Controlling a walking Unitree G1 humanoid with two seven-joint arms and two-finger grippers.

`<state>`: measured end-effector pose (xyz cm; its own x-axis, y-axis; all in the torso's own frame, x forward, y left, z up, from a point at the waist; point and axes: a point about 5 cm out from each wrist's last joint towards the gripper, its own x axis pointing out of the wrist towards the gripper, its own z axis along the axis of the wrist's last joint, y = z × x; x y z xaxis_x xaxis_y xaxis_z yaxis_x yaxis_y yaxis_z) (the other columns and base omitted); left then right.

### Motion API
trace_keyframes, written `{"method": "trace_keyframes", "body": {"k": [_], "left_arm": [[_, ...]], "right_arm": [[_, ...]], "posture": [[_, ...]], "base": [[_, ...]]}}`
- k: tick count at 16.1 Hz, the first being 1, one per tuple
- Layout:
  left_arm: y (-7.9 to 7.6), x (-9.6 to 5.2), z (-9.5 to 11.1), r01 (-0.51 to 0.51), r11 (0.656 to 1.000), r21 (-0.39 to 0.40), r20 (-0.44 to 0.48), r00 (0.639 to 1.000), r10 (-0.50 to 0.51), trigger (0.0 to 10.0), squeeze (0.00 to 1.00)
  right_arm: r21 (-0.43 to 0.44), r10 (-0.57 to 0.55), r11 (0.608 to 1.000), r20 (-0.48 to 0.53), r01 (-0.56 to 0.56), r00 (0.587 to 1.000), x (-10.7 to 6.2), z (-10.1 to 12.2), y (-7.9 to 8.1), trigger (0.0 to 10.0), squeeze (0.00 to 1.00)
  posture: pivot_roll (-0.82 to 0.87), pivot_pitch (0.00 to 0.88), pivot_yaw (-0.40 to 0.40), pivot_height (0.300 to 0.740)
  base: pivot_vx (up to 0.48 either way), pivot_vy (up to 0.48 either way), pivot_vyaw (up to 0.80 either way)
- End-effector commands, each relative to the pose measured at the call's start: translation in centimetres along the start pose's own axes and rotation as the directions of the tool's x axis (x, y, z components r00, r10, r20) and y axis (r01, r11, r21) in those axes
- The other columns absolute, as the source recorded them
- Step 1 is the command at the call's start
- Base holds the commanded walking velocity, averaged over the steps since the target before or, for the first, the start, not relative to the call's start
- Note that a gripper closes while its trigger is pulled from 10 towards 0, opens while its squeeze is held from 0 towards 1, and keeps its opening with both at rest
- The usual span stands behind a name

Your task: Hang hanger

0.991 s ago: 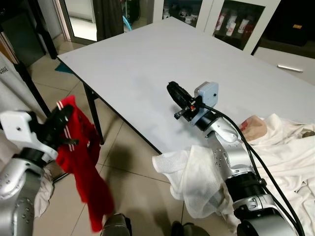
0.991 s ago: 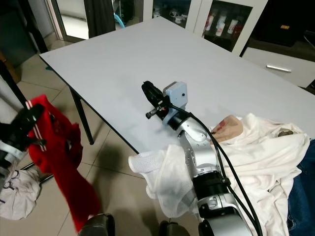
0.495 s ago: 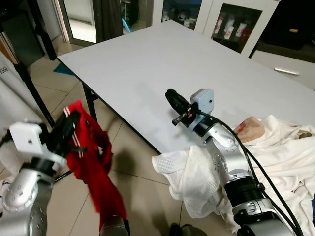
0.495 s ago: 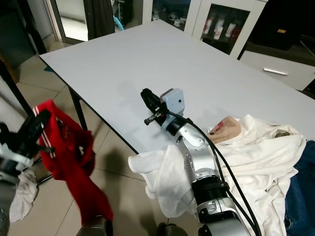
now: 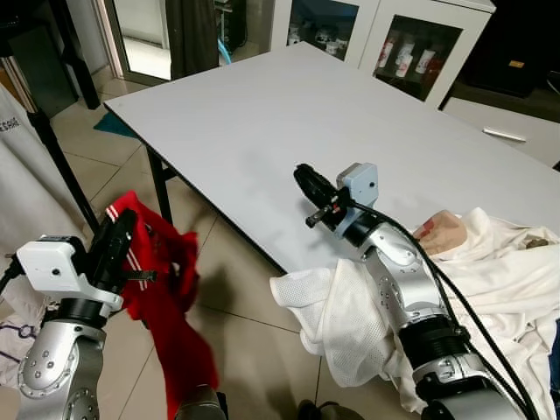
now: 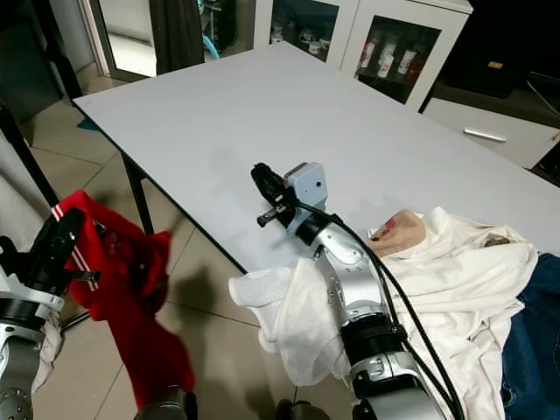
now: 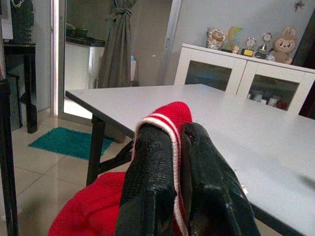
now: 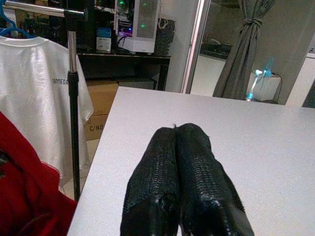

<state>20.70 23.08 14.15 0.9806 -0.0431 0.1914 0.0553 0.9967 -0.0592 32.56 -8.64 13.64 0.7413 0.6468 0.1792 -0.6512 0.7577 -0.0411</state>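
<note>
A red garment with white stripes hangs off the table's near left side, below the table edge. My left gripper is shut on its collar; in the left wrist view the striped red trim is pinched between the black fingers. No hanger can be made out in the garment. My right gripper hovers just above the white table near its front edge, shut with nothing in it; its fingers press together. A clothes rack pole with a white T-shirt stands to the left.
A heap of white clothes lies at the table's near right, one mesh piece drooping over the edge. Blue denim lies at the far right. White glass-door cabinets stand behind. A black rack leg crosses the tiled floor at left.
My left arm has swung the red garment slightly right and lower, and the cloth has swayed. The right gripper has shifted a little left over the table. The camera has tilted slightly.
</note>
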Motion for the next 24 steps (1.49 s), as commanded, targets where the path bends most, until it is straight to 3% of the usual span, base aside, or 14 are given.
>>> {"method": "trace_keyframes", "body": {"k": [1,13,14,15,17,19,22,24], "left_arm": [[-0.3,0.1,0.7,0.009,1.000,0.015,0.044,0.999,-0.010,10.0,0.00],[-0.4,0.0,0.6,0.001,1.000,0.017,0.051,0.999,-0.002,10.0,0.00],[-1.8,0.4,-0.4,0.043,0.995,0.087,0.017,0.999,-0.044,10.0,0.00],[-2.3,0.5,-0.8,0.059,0.993,0.104,0.005,0.998,-0.060,10.0,0.00],[-2.7,0.6,-1.2,0.075,0.992,0.103,-0.011,0.997,-0.074,10.0,0.00],[-3.0,0.3,-1.9,0.087,0.992,0.095,-0.036,0.996,-0.084,10.0,0.00],[-2.9,-0.2,-2.8,0.080,0.992,0.101,-0.061,0.995,-0.074,10.0,0.00],[-2.9,-1.0,-3.8,0.074,0.992,0.103,-0.094,0.993,-0.065,10.0,0.00]], "right_arm": [[-0.007,-0.003,1.000,0.000,0.003,1.000,0.0,0.1,-0.3,10.0,0.00],[-0.008,-0.003,1.000,0.000,0.003,1.000,0.0,0.0,-0.3,10.0,0.00],[0.030,-0.070,0.997,-0.031,0.071,0.997,-5.1,-1.6,0.5,10.0,0.00],[0.040,-0.075,0.996,-0.056,0.078,0.996,-6.9,-2.2,1.1,10.0,0.00],[0.052,-0.051,0.997,-0.111,0.057,0.992,-8.5,-3.2,1.7,10.0,0.00],[0.049,-0.073,0.995,-0.230,0.086,0.970,-10.5,-5.8,1.0,10.0,0.00],[0.043,-0.087,0.993,-0.334,0.107,0.938,-12.9,-7.4,1.0,10.0,0.00],[0.064,-0.050,0.995,-0.356,0.077,0.933,-14.3,-8.2,1.3,10.0,0.00]], "posture": [[0.18,0.023,-0.074,0.740],[0.18,0.023,-0.074,0.740],[0.11,0.020,-0.021,0.740],[0.11,0.020,-0.020,0.740],[0.11,0.020,-0.019,0.740],[0.10,0.022,-0.021,0.740],[0.11,0.023,-0.024,0.740],[0.11,0.024,-0.025,0.740]], "base": [[0.000,0.000,0.00],[0.000,0.000,0.00],[0.000,0.000,0.00],[0.000,0.000,0.00],[0.000,0.000,0.00],[0.000,0.000,0.00],[0.000,0.000,0.00],[0.000,0.000,0.00]]}}
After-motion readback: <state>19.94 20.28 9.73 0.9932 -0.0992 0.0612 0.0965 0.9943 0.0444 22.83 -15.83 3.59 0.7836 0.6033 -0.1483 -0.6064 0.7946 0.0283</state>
